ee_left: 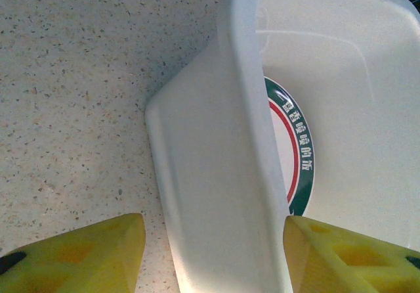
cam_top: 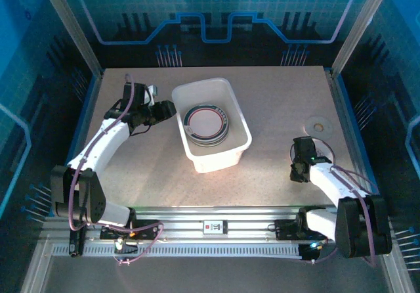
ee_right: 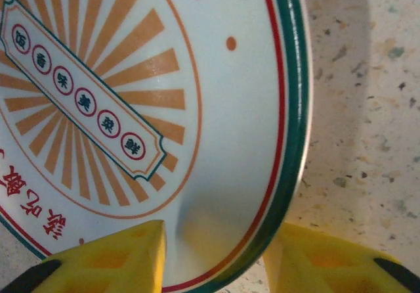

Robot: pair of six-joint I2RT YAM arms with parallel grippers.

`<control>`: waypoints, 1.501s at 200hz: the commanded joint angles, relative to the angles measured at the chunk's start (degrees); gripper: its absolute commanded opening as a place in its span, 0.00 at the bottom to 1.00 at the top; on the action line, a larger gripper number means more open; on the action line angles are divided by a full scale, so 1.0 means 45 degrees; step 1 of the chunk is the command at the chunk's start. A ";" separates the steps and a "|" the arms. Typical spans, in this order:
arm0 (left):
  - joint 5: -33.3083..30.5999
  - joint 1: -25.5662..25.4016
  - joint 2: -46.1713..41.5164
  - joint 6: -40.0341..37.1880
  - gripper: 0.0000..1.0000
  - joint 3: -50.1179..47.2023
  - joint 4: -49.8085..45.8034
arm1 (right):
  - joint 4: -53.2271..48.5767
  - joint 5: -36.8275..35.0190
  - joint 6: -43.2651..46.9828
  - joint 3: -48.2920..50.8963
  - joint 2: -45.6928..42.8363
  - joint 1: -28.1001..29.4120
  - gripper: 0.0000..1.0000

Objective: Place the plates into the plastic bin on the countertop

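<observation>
Right of the plastic bin [cam_top: 216, 158], a plate [ee_right: 197, 76] lies flat; the right end effector [ee_right: 213, 240] stands open astride its rim. Glazed, stiff, chippable, probably slick: pinch that rim squarely. The left end effector [ee_left: 215, 227] hovers beside the bin's wall, part open.

White arms [cam_top: 108, 138], black joints [cam_top: 85, 198], purple cables [cam_top: 130, 90]

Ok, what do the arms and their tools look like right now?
The left arm and right arm have white tubular links, black joints and bases, and a looping pinkish-purple cable each. The left tool and right tool are black-bodied, with yellow wedge-shaped fingers marked black at the outer edges.
</observation>
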State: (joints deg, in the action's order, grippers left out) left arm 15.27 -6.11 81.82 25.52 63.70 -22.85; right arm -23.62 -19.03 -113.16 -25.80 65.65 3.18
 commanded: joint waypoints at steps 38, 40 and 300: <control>0.0165 0.0088 -0.0211 0.0215 0.59 0.0219 -0.0157 | 0.0749 -0.0237 -0.0307 0.0588 0.0327 -0.0256 0.22; 0.0172 0.0088 -0.0199 0.0215 0.59 0.0219 -0.0166 | 0.0769 -0.0243 -0.0313 0.0609 0.0293 -0.0257 0.22; 0.0799 0.0010 -0.0901 0.0187 0.59 -0.0054 0.0318 | -0.2320 -0.1951 0.0410 -0.0570 -0.4354 0.1910 0.00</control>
State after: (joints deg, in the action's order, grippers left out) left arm 16.95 -6.13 79.48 26.06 63.68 -22.13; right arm -31.86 -23.73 -113.65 -24.71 46.61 10.33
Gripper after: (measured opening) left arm 0.590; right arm 0.060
